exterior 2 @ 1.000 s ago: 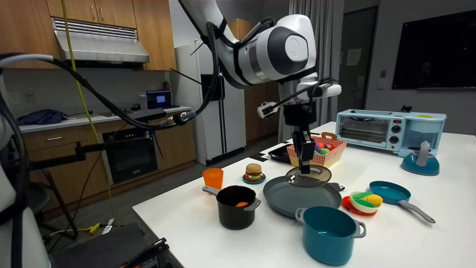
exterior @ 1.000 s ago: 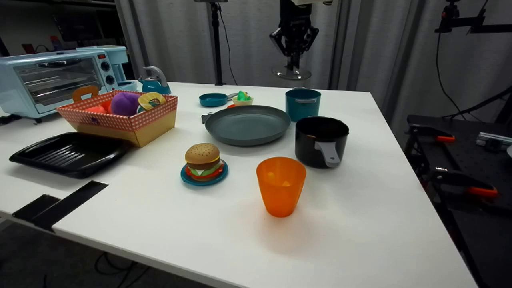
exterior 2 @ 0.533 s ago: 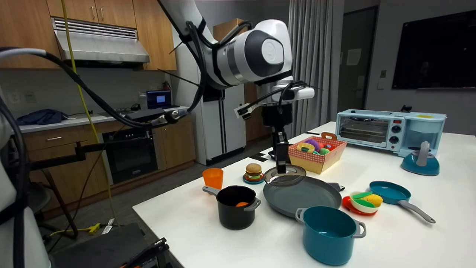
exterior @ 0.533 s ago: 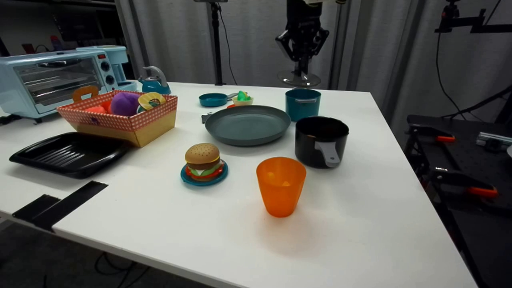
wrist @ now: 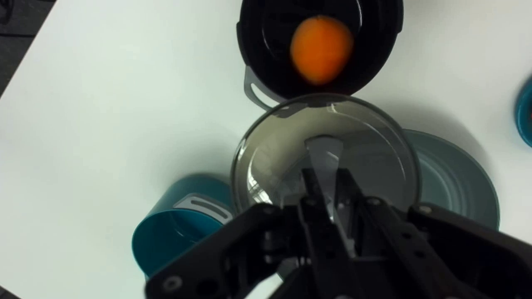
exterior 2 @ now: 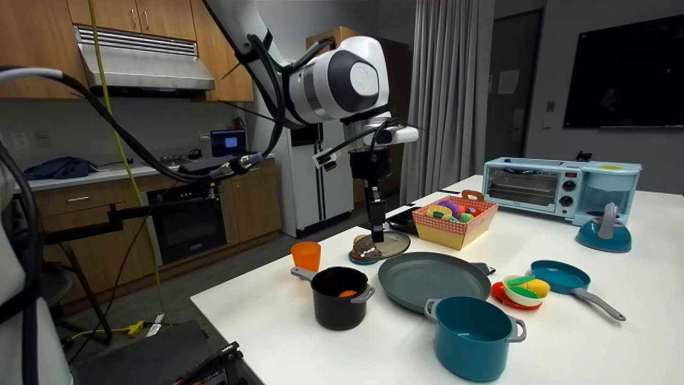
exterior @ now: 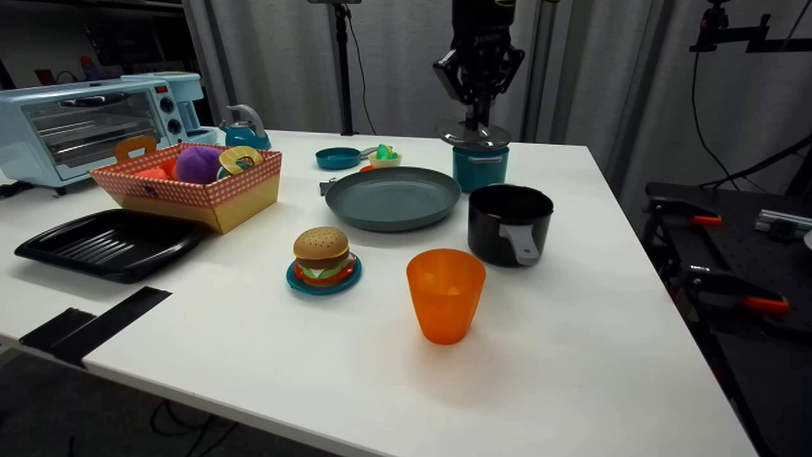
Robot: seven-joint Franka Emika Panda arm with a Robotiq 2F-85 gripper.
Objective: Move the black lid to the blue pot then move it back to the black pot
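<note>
The black lid is round and smoky see-through with a dark rim and a grey knob. My gripper [wrist: 325,174] is shut on that knob, and the lid [wrist: 374,153] hangs level in the air. In an exterior view the lid [exterior 2: 394,244] shows in front of the burger, left of the grey plate; in an exterior view the lid [exterior: 472,134] overlaps the blue pot's top edge. From the wrist it covers part of the grey plate and borders the black pot [wrist: 262,74]. Both the black pot [exterior 2: 339,310] and the blue pot [exterior 2: 470,342] stand uncovered on the table.
An orange object [wrist: 321,50] lies inside the black pot. Around the pots are the grey plate [exterior 2: 433,280], orange cup [exterior: 445,295], burger [exterior: 321,251] and a bowl of toy food [exterior 2: 518,291]. A basket [exterior: 247,200], black tray [exterior: 114,241] and toaster oven [exterior: 95,120] stand farther off.
My gripper, still shut on the lid's knob, has moved away from over the grey plate toward the black pot's side. It has stayed at about the same height. The pots have not moved.
</note>
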